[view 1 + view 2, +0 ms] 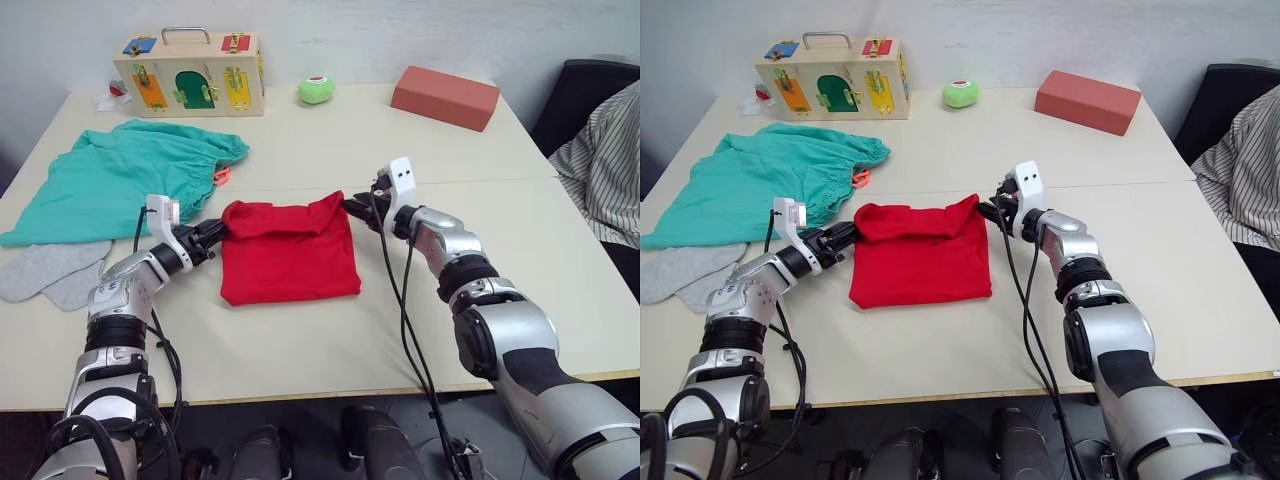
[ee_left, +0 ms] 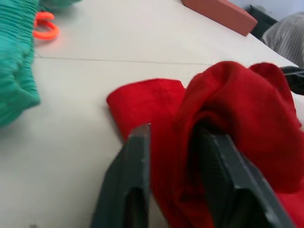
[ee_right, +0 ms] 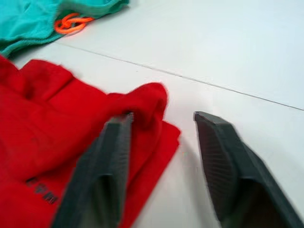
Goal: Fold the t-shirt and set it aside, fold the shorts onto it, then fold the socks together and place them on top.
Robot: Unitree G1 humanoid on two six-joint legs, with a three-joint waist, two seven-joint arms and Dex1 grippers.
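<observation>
My left gripper (image 1: 215, 236) pinches the folded t-shirt's (image 1: 290, 255) far left corner, while my right gripper (image 3: 164, 137) sits spread at its far right corner.

Wooden box (image 1: 190, 75) with little coloured doors at upper left, green ball (image 1: 316, 90) beside it, red block (image 1: 444, 97) at upper right, person's striped sleeve (image 1: 606, 165) at right edge, pale surface (image 1: 300, 150)

A pale cream rectangular table (image 1: 300, 150) with a seam across it stands against a plain whitish wall (image 1: 400, 30).
</observation>
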